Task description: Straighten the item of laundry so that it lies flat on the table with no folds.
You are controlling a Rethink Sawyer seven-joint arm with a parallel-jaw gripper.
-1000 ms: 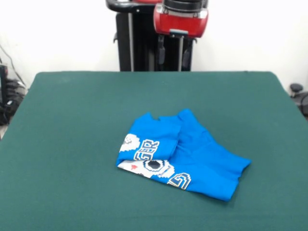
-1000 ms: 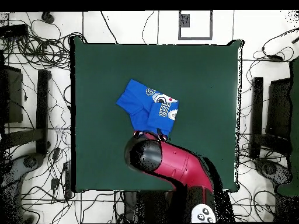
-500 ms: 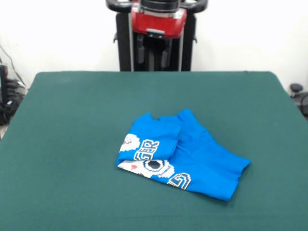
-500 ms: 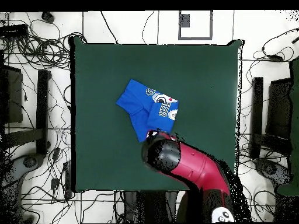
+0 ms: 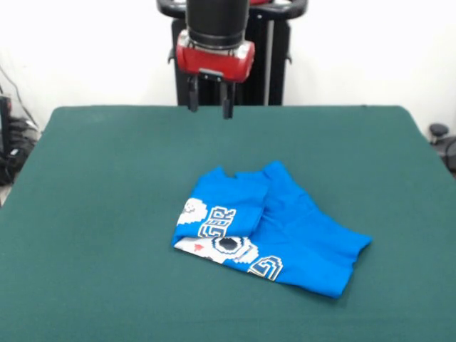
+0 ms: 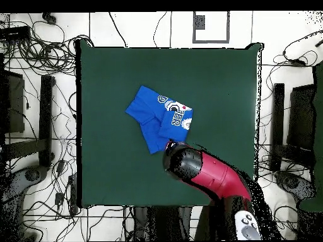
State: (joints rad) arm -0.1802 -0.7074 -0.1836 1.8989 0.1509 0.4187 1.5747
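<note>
Shirt [image 5: 267, 231] sits folded over mid-desk [image 5: 107, 178], graphic half up. Pincer [image 5: 208, 107] hangs empty above, jaws apart. I'd come down on the top flap's loose edge and peel it outward.

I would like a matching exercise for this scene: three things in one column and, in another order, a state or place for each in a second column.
Things:
1. T-shirt
2. Table
3. Gripper

States:
A. dark green, bearing the laundry
B. above the table's far part, fingers apart, holding nothing
C. bright blue, folded over itself, part of the graphic showing

Pairs: 1-C, 2-A, 3-B
</note>
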